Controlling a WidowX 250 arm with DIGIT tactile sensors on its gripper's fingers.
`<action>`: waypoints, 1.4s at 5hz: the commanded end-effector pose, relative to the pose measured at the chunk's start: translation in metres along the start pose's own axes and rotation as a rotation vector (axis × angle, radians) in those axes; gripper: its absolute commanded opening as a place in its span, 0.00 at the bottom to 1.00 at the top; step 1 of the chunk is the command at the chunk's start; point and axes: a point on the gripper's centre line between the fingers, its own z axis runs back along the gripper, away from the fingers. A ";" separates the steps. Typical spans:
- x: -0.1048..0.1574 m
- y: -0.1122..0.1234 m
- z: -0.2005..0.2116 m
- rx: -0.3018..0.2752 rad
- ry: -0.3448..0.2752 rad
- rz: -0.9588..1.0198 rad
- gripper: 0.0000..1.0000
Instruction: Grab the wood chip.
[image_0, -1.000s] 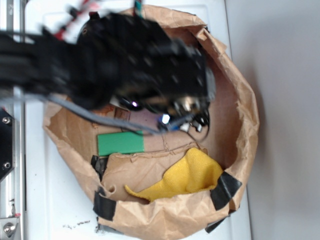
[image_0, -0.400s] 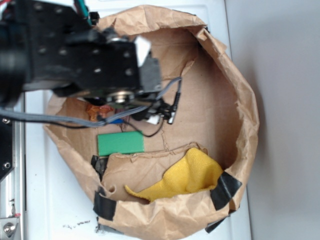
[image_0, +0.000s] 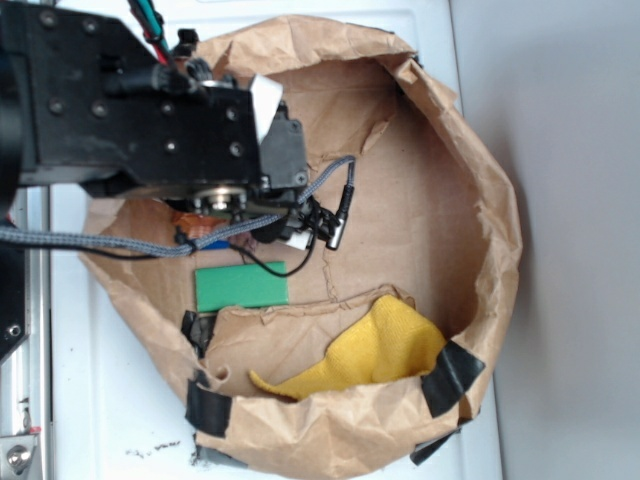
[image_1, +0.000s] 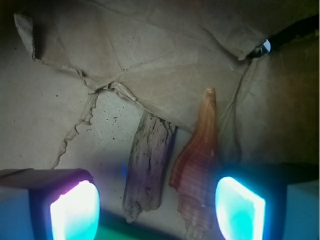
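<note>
**Gripper open above wood chip, no contact made**

In the wrist view, the thin, ragged-edged sliver of pale grey wood (image_1: 147, 165) lies flat on the creased brown paper floor (image_1: 65, 130), running lengthwise up and down the frame. Its upper end tucks just under a torn paper flap. Directly beside it on the right lies the glossy orange spiral seashell (image_1: 196, 167), pointed tip upward; the two run nearly parallel, very close together, and whether they touch cannot be determined.

The black robot gripper (image_1: 157, 210) stands wide open. Its two lit fingertips (image_1: 75, 212) appear at the lower corners of the wrist view, one to the left of the wood sliver, the other at the right overlapping the lower part of the shell. The sliver sits between them, nearer the centre. Nothing is held; neither pad is seen touching the wood.

In the exterior view, the black arm body (image_0: 150, 120) covers the upper left of the crumpled brown paper enclosure (image_0: 495, 220). A patch of orange shows beneath it; the wood sliver itself cannot be made out there. A flat green rectangular block (image_0: 242, 287) lies just below the arm. A yellow cloth (image_0: 375, 350) rests near the lower wall, well apart. Black tape patches (image_0: 450, 375) mark the paper rim.
</note>
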 end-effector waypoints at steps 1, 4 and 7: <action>0.014 0.002 0.004 -0.051 0.057 0.185 1.00; 0.014 -0.017 -0.001 -0.104 0.098 0.488 1.00; 0.009 -0.020 -0.025 -0.042 0.073 0.574 1.00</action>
